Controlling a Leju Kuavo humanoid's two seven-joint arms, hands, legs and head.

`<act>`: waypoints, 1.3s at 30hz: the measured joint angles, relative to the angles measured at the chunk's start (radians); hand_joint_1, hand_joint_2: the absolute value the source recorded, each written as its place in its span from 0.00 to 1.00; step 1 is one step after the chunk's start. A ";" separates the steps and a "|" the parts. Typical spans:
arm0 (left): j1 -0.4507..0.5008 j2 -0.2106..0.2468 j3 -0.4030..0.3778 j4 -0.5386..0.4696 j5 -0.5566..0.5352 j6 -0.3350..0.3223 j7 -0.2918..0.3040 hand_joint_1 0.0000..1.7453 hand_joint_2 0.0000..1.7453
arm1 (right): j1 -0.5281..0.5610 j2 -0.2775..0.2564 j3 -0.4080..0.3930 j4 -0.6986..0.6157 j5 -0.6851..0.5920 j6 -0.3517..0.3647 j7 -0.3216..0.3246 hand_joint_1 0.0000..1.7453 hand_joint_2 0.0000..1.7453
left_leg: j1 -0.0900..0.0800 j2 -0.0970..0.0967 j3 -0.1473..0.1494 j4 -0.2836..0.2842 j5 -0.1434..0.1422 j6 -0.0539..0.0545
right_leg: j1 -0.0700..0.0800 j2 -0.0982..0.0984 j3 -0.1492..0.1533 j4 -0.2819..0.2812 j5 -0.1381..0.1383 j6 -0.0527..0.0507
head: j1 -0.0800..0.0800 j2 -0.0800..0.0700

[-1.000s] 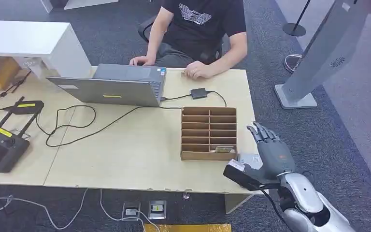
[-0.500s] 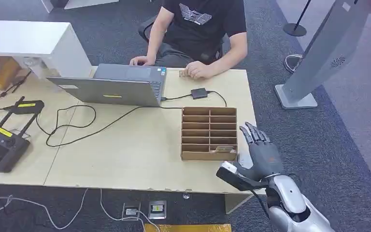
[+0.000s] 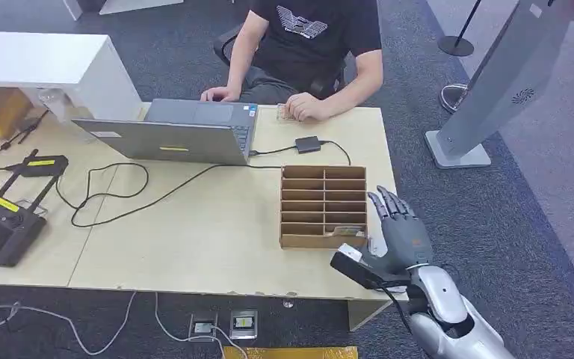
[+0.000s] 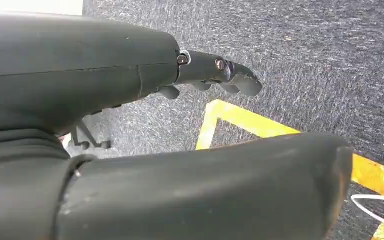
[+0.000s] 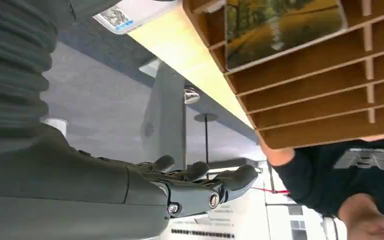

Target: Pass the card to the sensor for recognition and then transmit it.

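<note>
The right hand [image 3: 397, 232] stood above the desk's [image 3: 217, 239] near right corner, just beside the right side of the rack [image 3: 323, 206]; its fingers [image 3: 389, 208] were spread and pointed away from the robot, and it held nothing; the thumb reached toward the rack's near right corner. The card [image 3: 341, 231] lay in the rack's nearest row, right-hand compartment; in the right wrist view the card [image 5: 280, 27] showed a yellow and green printed face and sat apart from the hand [image 5: 180, 187]. The rack stood toward the desk's right edge, near side. A small black box [image 3: 307, 143] with a cable lay beyond the rack; an open laptop [image 3: 176, 134] stood at the desk's far edge; a person [image 3: 310, 45] sat behind it with both hands at that edge. The left hand [image 4: 190, 75] hung over carpet, fingers straight and close together, holding nothing.
</note>
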 joint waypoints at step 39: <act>-0.004 0.014 0.000 0.001 0.008 -0.010 -0.008 0.00 0.00 | -0.070 0.124 0.012 0.180 0.065 0.039 -0.093 0.00 1.00 | 0.000 0.000 0.000 0.000 0.000 0.000 | 0.000 0.000 0.000 0.000 0.000 0.000 | 0.000 0.000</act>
